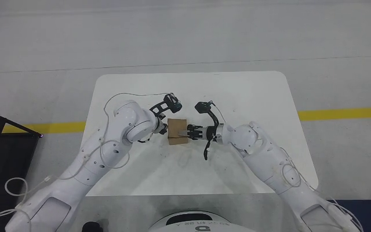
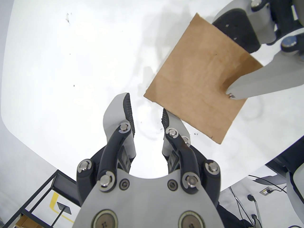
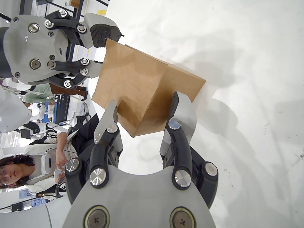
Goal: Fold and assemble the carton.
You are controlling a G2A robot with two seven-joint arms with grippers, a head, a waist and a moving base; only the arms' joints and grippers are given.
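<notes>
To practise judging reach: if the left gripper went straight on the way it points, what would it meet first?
Probably the carton: its near corner lies just ahead of the open left gripper, though depth is unclear.

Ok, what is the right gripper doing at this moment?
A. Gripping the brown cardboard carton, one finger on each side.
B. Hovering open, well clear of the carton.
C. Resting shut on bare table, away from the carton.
A: in the right wrist view the right gripper has its fingers pressed against opposite faces of the cardboard carton at one corner.
</notes>
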